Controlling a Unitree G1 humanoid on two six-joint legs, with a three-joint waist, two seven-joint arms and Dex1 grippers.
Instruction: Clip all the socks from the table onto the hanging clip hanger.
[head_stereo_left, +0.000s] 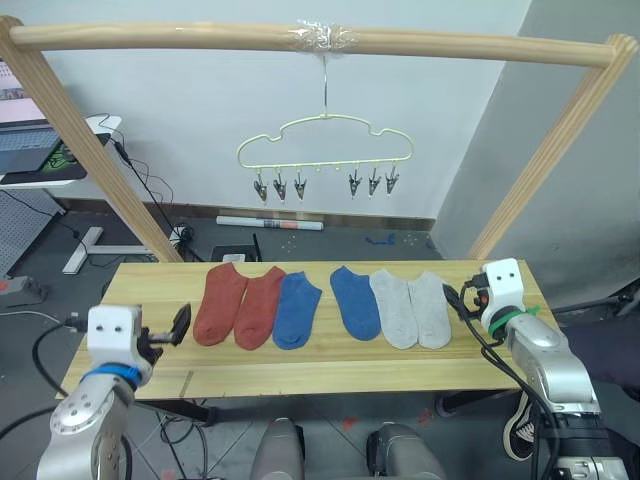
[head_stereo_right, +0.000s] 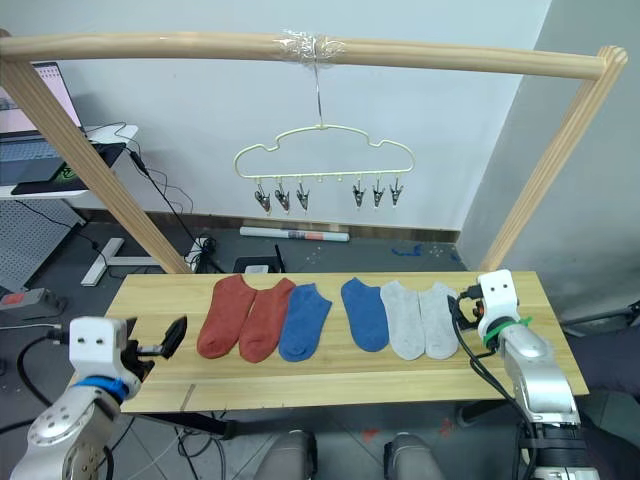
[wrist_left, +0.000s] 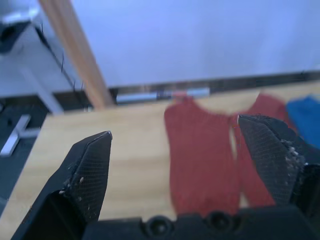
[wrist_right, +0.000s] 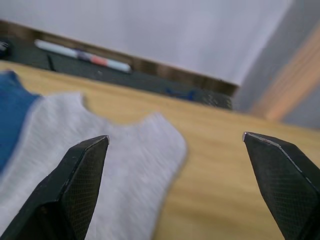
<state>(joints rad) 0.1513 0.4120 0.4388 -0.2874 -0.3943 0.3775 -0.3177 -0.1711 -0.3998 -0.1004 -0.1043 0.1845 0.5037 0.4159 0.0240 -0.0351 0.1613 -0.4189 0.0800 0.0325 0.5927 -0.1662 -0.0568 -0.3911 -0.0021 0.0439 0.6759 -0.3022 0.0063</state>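
A row of socks lies flat on the table (head_stereo_left: 330, 368): two rust-red socks (head_stereo_left: 220, 303) on the left, two blue socks (head_stereo_left: 296, 309) in the middle, two light grey socks (head_stereo_left: 431, 308) on the right. The pale-yellow clip hanger (head_stereo_left: 325, 140) hangs by its hook above them, and its grey clips (head_stereo_left: 280, 186) hold nothing. My left gripper (head_stereo_left: 180, 323) is open just left of the red socks (wrist_left: 200, 155), well above the table. At the table's right end my right gripper (head_stereo_left: 455, 297) is open beside the outer grey sock (wrist_right: 125, 160).
A round wooden pole frame (head_stereo_left: 320, 38) spans the table, with slanted legs at the left (head_stereo_left: 90, 150) and right (head_stereo_left: 545, 160) far corners. A laptop desk (head_stereo_left: 30, 150) and floor cables lie beyond the left end. A grey wall stands close on the right.
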